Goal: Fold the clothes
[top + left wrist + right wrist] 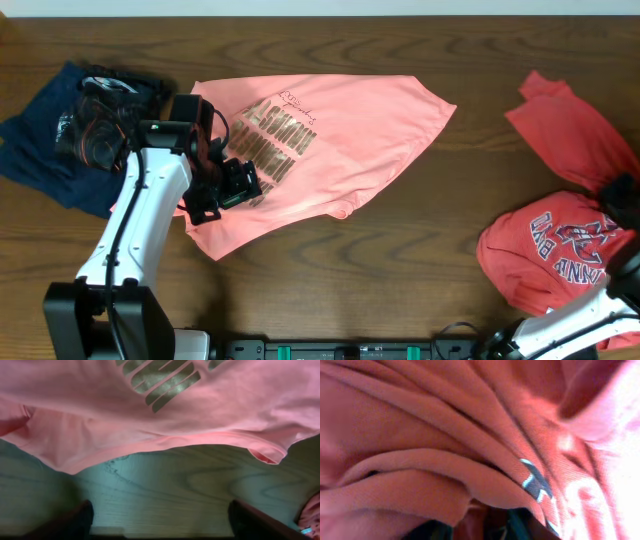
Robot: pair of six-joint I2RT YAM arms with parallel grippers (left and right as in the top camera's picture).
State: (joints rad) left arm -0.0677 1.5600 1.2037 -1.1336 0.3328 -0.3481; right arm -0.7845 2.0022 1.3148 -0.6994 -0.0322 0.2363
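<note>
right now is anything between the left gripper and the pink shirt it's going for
Nothing visible does. The left gripper is open at the pink shirt's lower-left edge, and its wrist view shows only bare table between its fingers and the hem.

pink shirt (340,115): block lettering (275,140), illegible | red shirt (530,265): white-edged lettering (572,245), illegible

Reaching forward from the near-left corner with the left arm (130,230), left gripper (225,195) tilted down, fingers (80,519) spread wide. At far right, right arm (575,318) low, right gripper (620,195) grip state unclear.
</note>
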